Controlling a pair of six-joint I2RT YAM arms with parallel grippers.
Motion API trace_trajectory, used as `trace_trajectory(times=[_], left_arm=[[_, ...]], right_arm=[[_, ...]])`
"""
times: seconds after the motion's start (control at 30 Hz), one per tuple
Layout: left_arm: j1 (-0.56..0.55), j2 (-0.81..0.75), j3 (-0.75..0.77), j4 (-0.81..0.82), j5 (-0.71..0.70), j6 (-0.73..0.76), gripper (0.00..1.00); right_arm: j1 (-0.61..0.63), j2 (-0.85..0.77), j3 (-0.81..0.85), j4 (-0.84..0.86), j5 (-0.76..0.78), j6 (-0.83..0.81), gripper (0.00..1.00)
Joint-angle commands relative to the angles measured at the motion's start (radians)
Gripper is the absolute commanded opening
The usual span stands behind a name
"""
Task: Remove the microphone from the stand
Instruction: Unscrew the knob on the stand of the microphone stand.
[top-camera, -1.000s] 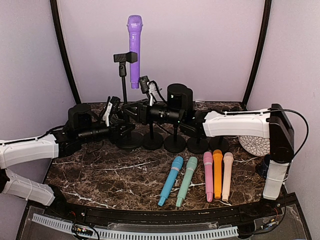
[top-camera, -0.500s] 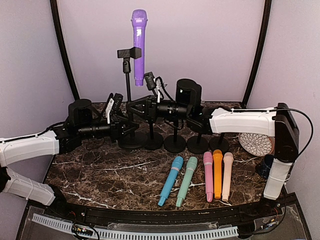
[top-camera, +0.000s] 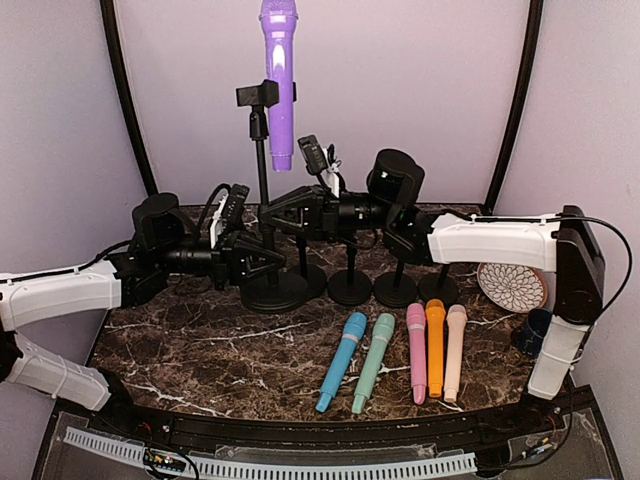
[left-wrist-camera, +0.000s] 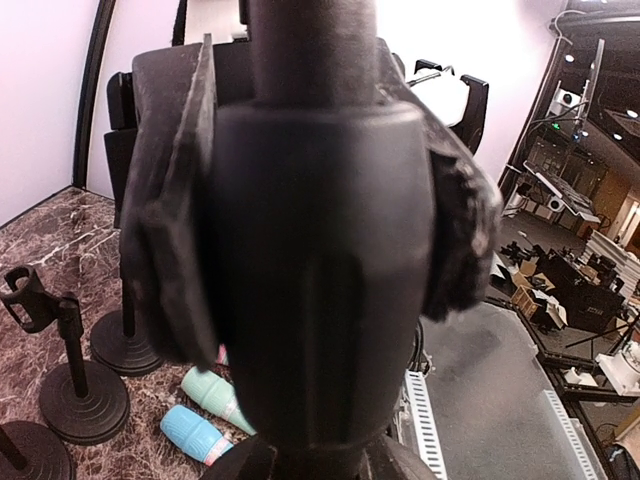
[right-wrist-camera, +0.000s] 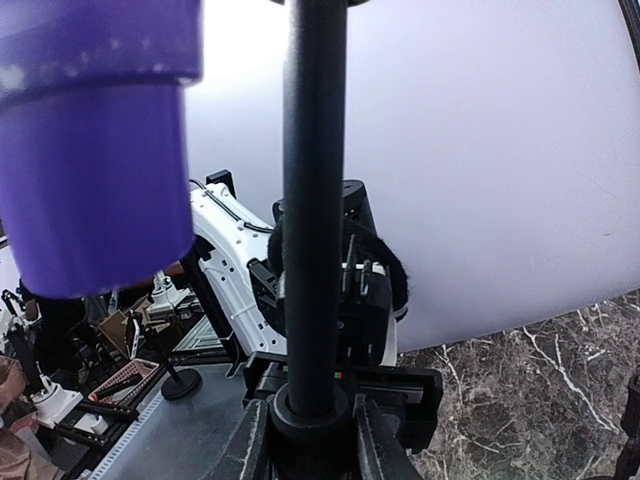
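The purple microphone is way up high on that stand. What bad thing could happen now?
1. The purple microphone sits only in the clip. The left gripper and right gripper are both shut on the stand, not on the microphone. If the stand tilts or jerks, it might shake loose and fall.
2. The right arm reaches over the empty stands. A careless swing could knock one onto the five microphones lying in front.

Top looks down; wrist cameras (close-up) share stand (right-wrist-camera: 313, 200).
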Motion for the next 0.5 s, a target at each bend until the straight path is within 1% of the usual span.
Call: trace_trajectory(times=[0.0,0.07,0.17,0.3,0.37,0.47], left_arm=[[0.008,-0.033,0.043,0.058,-0.026,0.018,0.00],[0.007,-0.042,0.038,0.042,-0.077,0.036,0.00],[0.008,-0.061,0.026,0.023,-0.151,0.059,0.00],[0.007,-0.100,-0.012,0.021,-0.273,0.075,0.00],[0.007,-0.116,-0.025,0.023,-0.320,0.075,0.00],[0.008,-0.134,-0.039,0.025,-0.392,0.071,0.00]], right_arm=[[-0.003,-0.063,-0.017,0.021,-0.021,-0.040,0.17],[-0.003,-0.071,-0.025,-0.005,0.025,-0.061,0.27],[-0.006,-0.086,-0.049,-0.035,0.111,-0.089,0.46],[-0.015,-0.111,-0.116,-0.032,0.214,-0.084,0.64],[-0.026,-0.117,-0.140,-0.031,0.243,-0.065,0.70],[-0.035,-0.126,-0.175,-0.037,0.323,-0.035,0.72]])
